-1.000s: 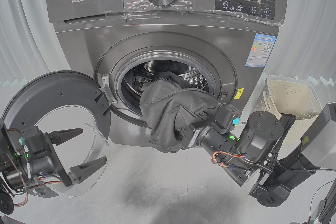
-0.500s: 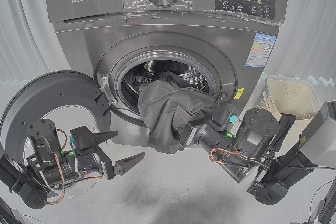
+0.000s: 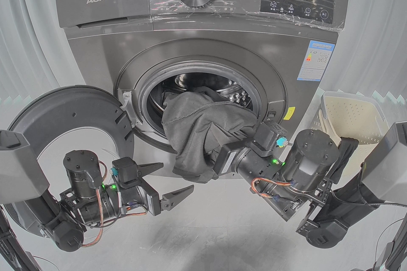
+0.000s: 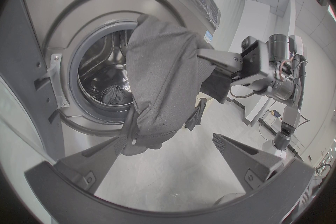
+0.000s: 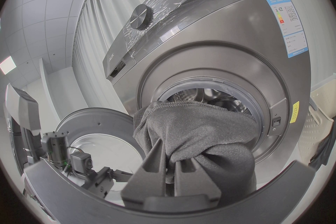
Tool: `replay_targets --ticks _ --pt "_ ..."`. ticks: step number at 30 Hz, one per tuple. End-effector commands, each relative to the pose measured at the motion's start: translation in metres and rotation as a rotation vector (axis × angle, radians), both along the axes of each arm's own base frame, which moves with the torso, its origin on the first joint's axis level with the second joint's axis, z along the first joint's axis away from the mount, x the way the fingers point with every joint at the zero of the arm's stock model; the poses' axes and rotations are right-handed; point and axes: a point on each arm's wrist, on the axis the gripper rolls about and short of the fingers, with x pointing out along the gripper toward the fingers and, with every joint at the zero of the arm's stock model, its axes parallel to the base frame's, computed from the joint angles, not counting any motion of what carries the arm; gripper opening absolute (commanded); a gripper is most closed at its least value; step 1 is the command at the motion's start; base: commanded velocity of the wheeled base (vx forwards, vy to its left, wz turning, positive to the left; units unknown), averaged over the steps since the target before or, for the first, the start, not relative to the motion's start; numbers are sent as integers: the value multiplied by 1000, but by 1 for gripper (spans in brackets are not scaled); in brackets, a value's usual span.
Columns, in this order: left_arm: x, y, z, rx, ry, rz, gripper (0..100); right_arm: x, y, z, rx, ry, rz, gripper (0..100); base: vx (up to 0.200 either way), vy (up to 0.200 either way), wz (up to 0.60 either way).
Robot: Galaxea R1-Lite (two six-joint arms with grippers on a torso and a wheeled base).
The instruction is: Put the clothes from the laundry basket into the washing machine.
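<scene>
A dark grey garment (image 3: 199, 123) hangs in front of the washing machine's drum opening (image 3: 190, 79), all of it still outside. My right gripper (image 5: 172, 165) is shut on its right side just in front of the opening. The garment (image 4: 164, 70) covers most of the fingers. Another dark piece (image 4: 112, 93) lies on the drum floor. My left gripper (image 3: 178, 176) is open and holds nothing, low in front of the machine and below and left of the garment. The cream laundry basket (image 3: 339, 96) stands at the machine's right with a dark cloth (image 3: 345, 149) over its front edge.
The round machine door (image 3: 63, 111) stands swung open to the left, right behind my left arm. The grey floor (image 3: 203, 225) in front of the machine is bare. White curtains hang behind and beside the machine.
My left arm has swung in from the far left toward the middle, its gripper still open. My right gripper has held the garment almost still.
</scene>
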Motion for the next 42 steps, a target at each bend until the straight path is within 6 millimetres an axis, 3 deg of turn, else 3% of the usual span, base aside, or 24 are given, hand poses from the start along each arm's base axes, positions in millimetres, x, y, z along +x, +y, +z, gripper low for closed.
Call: replay_targets --ticks 1,16,25,26,34,42 --pt "14 -8 -18 12 34 -1 100 -1 1 -1 1 -1 5 0 0 0 0" --pt "39 -22 -28 -44 -18 17 100 -4 3 -3 3 -5 17 0 0 0 0" --pt "46 -25 -20 -73 -44 46 100 -4 5 -8 2 -4 20 0 0 0 0" --pt "46 -25 -22 -67 -43 56 0 -3 6 -9 1 -3 20 0 0 0 0" --pt "43 -25 -15 -79 -59 52 0 -1 8 -16 -5 -2 18 0 0 0 0" --pt "25 -26 0 -93 -80 22 0 1 4 -21 -22 8 10 0 0 0 0"
